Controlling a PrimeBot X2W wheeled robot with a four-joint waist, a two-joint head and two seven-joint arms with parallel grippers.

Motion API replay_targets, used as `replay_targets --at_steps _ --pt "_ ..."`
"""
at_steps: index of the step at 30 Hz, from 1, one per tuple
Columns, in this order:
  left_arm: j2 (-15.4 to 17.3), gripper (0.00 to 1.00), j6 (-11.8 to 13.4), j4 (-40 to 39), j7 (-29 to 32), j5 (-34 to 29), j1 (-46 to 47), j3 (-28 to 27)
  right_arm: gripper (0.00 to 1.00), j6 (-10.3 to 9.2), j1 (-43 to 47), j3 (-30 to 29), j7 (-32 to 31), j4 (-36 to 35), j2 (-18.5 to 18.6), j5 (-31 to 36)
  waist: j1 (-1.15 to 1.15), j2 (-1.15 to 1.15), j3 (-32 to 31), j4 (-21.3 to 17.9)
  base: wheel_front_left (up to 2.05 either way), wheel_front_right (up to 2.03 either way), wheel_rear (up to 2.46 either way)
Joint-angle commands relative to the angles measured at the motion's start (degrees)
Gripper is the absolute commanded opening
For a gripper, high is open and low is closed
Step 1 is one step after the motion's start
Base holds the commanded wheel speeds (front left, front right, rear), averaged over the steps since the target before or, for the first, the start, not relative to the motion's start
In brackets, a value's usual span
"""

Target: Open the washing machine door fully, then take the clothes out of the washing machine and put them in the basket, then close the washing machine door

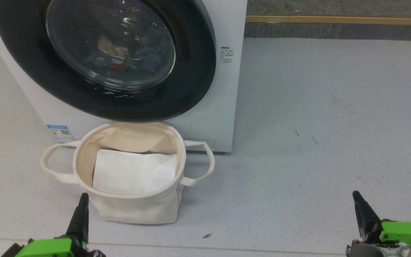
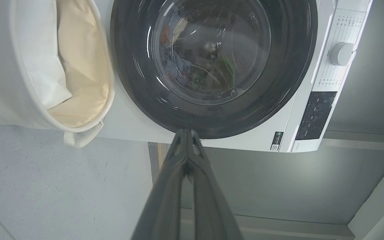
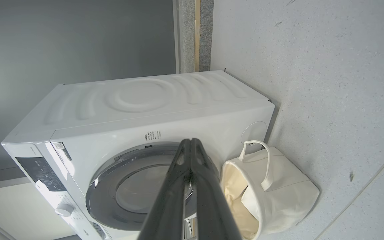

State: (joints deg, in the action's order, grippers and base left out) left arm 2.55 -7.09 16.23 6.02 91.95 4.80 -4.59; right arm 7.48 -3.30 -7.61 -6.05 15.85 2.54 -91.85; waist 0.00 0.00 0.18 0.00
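The washing machine door (image 1: 191, 71) is shut, clothes (image 1: 120, 53) behind its glass, and the cream basket (image 1: 137, 210) stands just below.

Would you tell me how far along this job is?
Nothing looks done: the round black-rimmed glass door is shut, clothes lie behind it, the cream canvas basket holds just a white sheet. Left gripper and right gripper are shut, empty. All steps remain.

basket (image 1: 134, 210) before washing machine (image 1: 223, 117) | clothes (image 1: 120, 53) behind door (image 1: 23, 57)
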Motion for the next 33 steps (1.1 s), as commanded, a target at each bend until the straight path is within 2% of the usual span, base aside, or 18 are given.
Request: replay_targets --at_steps 1,29,30,33 --pt "0.32 0.00 -0.40 -2.21 0.45 0.24 1.38 -1.91 0.00 0.01 -2.88 1.11 -0.42 -1.83 0.33 -0.34 0.00 0.00 0.00 0.00 0.00 0.00 0.00" --pt "0.32 0.00 -0.40 -2.21 0.45 0.24 1.38 -1.91 0.00 0.01 -2.88 1.11 -0.42 -1.83 0.33 -0.34 0.00 0.00 0.00 0.00 0.00 0.00 0.00" --pt "-0.01 1.00 0.01 0.04 0.00 0.00 0.00 0.00 1.00 0.00 0.00 0.00 0.00 0.05 -0.01 0.00 0.00 0.00 0.00 0.00 0.00 0.00 0.00" --pt "-0.09 1.00 0.04 2.42 -0.09 0.00 -0.71 0.12 1.00 0.00 0.74 0.12 0.10 2.44 -0.24 0.00 0.00 0.00 0.00 0.00 0.00 0.00 0.00"
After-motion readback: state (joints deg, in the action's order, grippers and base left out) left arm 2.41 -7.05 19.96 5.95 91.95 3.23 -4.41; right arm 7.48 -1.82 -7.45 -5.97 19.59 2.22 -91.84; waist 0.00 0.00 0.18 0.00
